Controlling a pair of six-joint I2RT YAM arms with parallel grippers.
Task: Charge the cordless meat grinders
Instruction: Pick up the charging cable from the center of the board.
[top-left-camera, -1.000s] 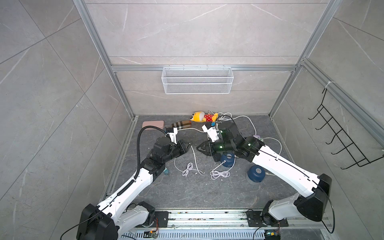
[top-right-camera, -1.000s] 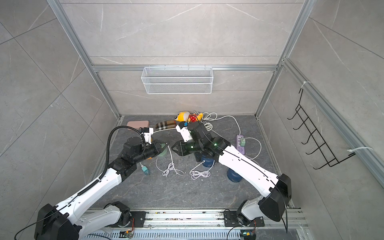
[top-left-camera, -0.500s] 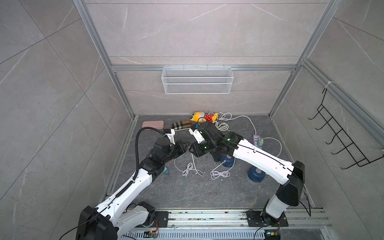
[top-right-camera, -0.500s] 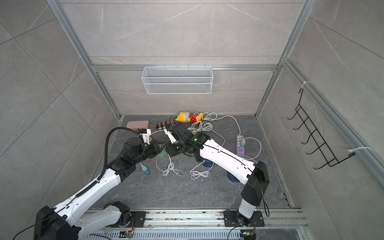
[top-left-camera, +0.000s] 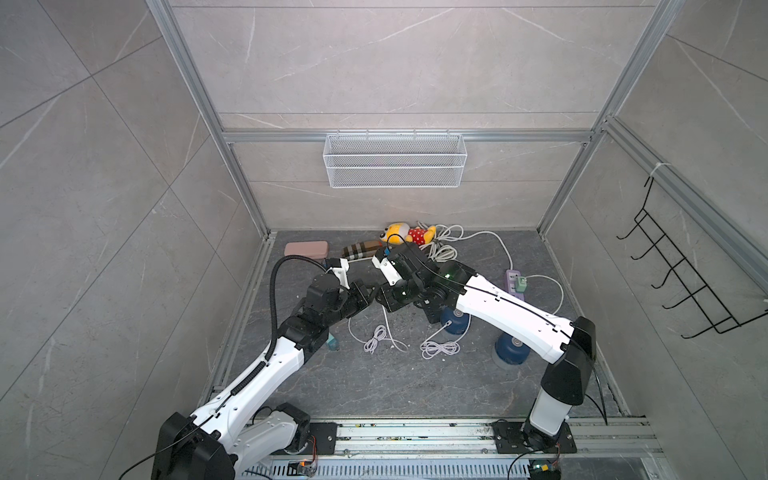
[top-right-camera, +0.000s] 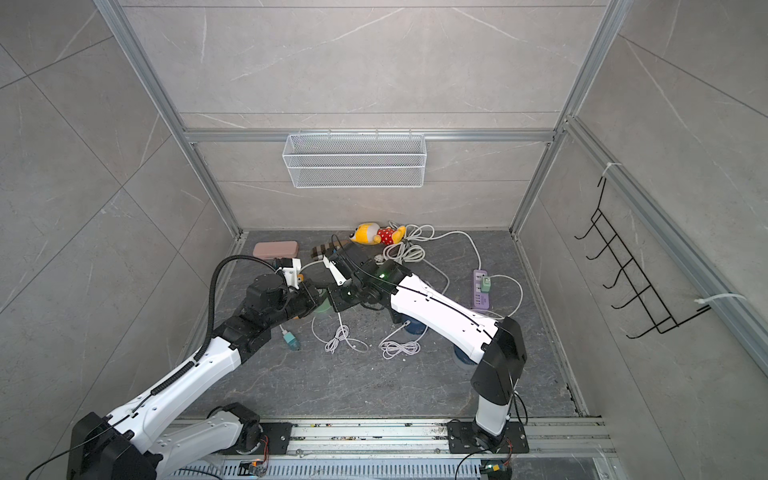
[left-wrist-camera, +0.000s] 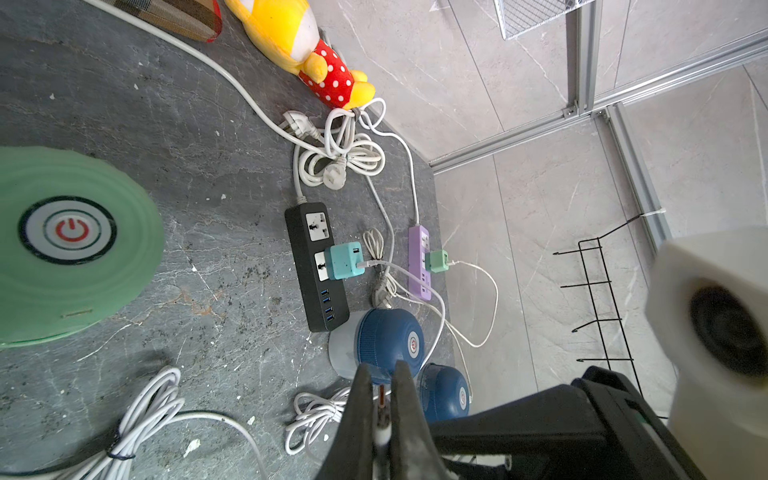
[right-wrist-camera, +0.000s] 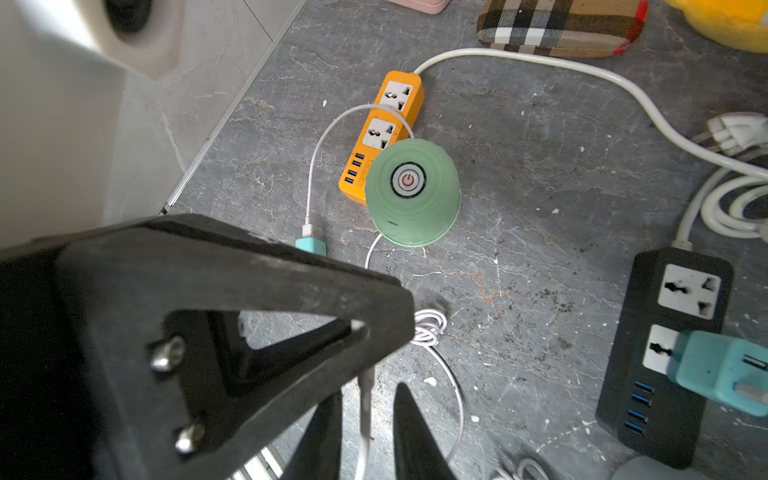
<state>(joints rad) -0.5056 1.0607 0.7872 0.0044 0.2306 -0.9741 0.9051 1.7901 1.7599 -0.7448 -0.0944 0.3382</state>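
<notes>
While the two arms meet low over the floor (top-left-camera: 374, 386), the left gripper (left-wrist-camera: 382, 372) has its fingers pressed together on the end of a thin white cable (right-wrist-camera: 365, 415). The right gripper (right-wrist-camera: 370, 399) is just in front of it. Its fingers stand a little apart, one on each side of the same cable, and I cannot see that they pinch it.

The green grinder (right-wrist-camera: 413, 191) stands upright on the floor, and its button faces up. It touches the end of the orange power strip (right-wrist-camera: 392, 116), on the side with the small blue ports. A teal plug (right-wrist-camera: 311, 246) lies on the floor just beside it, not in any socket.

The two blue grinders (left-wrist-camera: 386, 340) are close together, well apart from the green one. One of them is just beside the end of the black power strip (left-wrist-camera: 316, 266). In a top view they are partly hidden under the right arm. The purple power strip (left-wrist-camera: 419, 266) lies near them, closer to the wall.
</notes>
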